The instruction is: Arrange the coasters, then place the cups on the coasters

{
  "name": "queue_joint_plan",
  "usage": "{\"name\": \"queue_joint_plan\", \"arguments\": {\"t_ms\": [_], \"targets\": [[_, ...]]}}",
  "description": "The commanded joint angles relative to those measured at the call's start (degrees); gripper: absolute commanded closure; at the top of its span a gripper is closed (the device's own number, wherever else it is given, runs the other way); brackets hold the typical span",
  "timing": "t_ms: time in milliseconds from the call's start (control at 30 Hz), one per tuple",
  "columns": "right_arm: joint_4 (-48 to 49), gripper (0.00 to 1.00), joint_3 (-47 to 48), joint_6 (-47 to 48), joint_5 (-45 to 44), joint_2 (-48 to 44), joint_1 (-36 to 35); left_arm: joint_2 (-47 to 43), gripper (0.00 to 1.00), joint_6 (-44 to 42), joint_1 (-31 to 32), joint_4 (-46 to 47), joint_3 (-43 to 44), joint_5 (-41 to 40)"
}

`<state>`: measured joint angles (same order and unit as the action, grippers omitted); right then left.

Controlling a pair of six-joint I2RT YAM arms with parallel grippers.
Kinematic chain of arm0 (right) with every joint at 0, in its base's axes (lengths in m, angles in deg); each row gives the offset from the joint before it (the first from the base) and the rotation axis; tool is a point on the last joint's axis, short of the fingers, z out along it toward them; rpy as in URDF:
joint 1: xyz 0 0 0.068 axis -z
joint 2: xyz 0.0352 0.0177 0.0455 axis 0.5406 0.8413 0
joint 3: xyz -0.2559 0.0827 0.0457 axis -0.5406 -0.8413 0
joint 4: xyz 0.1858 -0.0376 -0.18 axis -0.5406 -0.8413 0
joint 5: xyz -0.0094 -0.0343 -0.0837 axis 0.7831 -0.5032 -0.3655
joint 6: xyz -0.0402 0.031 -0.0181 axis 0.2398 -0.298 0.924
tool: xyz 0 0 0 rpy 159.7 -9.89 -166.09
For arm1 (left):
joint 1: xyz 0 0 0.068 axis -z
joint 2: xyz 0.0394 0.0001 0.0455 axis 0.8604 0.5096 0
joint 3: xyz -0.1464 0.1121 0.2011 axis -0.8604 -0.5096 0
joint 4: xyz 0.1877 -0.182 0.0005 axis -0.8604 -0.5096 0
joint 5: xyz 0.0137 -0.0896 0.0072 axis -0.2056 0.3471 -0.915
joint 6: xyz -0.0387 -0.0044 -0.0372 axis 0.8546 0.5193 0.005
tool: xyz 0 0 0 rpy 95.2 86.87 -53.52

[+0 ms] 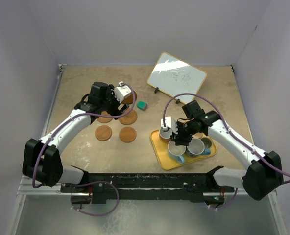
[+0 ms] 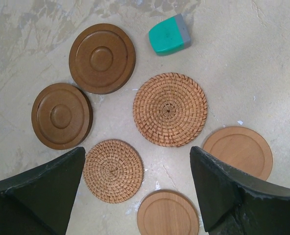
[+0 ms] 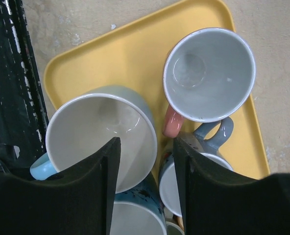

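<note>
One blue cup (image 3: 86, 122) has its rim within the part-open right hand (image 3: 147, 142), seemingly untouched.

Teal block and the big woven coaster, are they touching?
Apart. Left wrist view shows bare table between the teal block and the big woven coaster.

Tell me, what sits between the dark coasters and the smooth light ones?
The big woven coaster and the small woven coaster, in the left wrist view.
</note>
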<state>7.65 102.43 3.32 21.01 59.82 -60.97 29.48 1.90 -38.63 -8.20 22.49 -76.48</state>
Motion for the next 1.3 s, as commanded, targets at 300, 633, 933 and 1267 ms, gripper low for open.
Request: {"name": "queue_joint_plan", "arguments": {"t_ms": [300, 633, 933, 1267], "targets": [[3.09, 0.63, -2.09, -1.71, -2.21, 4.08, -2.39, -2.18, 0.16, 0.82, -0.29, 3.07, -0.45, 1.43], [1.23, 0.92, -1.92, -2.55, -0.92, 3.3, -2.54, -2.01, 0.16, 0.78, -0.31, 4.46, -0.95, 0.16], [-4.61, 1.0, 2.34, -2.67, 2.24, -0.74, -2.59, -1.85, 0.15, -0.44, -0.34, 5.18, -0.15, -1.17], [-10.53, 1.0, 15.28, -8.46, 7.56, -4.63, -2.58, 0.92, 0.12, -1.63, -0.3, 1.05, 8.51, 4.06]]}}
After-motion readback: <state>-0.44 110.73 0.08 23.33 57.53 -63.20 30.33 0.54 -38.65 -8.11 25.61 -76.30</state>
